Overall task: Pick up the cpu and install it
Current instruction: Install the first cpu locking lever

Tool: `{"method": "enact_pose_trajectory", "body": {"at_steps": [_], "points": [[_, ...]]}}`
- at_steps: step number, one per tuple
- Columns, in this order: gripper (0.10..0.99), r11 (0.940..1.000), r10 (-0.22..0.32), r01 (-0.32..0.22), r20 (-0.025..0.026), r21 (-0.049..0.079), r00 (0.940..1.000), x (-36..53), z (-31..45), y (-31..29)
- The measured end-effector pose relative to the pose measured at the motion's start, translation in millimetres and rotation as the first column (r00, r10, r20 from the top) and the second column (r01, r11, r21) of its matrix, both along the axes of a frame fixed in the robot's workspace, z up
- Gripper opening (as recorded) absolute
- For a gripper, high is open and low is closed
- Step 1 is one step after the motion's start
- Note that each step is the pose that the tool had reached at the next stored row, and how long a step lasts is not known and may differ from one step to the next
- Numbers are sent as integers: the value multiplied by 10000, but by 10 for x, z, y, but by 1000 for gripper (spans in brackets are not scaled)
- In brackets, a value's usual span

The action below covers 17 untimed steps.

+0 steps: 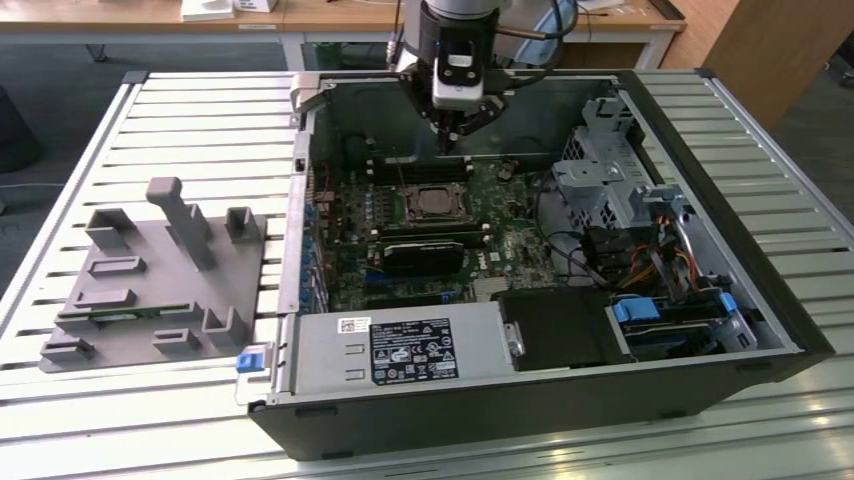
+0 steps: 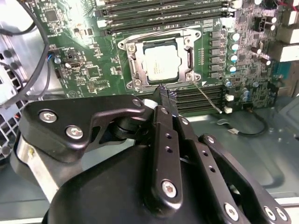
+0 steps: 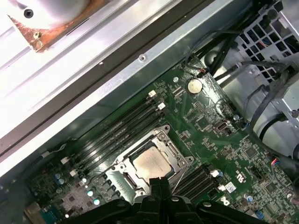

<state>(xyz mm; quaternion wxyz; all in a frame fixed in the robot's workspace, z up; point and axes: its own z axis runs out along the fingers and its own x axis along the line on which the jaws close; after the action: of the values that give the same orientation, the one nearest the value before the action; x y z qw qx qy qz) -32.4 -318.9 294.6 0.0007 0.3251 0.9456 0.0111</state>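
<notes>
Inside the open black desktop computer case (image 1: 561, 400), above the green motherboard (image 1: 400, 250), the black two-finger gripper (image 2: 166, 93) hung clenched and apparently empty, while the silvery square cpu (image 2: 160, 64) lay in its metal-framed socket (image 2: 131, 65), so any rise wanted staying vertical.

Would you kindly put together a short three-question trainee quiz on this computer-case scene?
1. True or false: the cpu lies in the motherboard socket.
2. What is the hand holding? A) the cpu B) a cable C) nothing
3. Fill in: in the exterior view, the grey fixture tray lies on the slatted table to the case's ____.

Key:
1. True; its silvery top shows inside the socket frame in both wrist views.
2. C; the fingertips are together, just off the socket, with nothing between them.
3. Left.
</notes>
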Motion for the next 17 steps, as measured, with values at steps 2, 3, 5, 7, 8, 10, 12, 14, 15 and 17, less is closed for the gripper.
{"method": "enact_pose_trajectory", "body": {"at_steps": [2,3,5,7,8,10,12,14,15,17], "points": [[106,9999,161,-161,0,0,9999,0,0,0],[106,9997,225,-225,0,0,9997,0,0,0],[106,9995,328,-328,-1,-2,9995,0,0,0],[106,9990,440,-440,0,0,9990,0,-2,0],[106,9987,500,-500,0,0,9987,0,-2,0],[106,9981,620,-620,0,-1,9981,0,-2,0],[106,9971,757,-757,0,0,9971,0,-2,0],[106,9961,884,-884,-1,0,9961,0,-2,0],[106,9955,943,-943,0,0,9955,0,-2,0],[106,9944,1056,-1056,0,0,9944,0,-3,0]]}}
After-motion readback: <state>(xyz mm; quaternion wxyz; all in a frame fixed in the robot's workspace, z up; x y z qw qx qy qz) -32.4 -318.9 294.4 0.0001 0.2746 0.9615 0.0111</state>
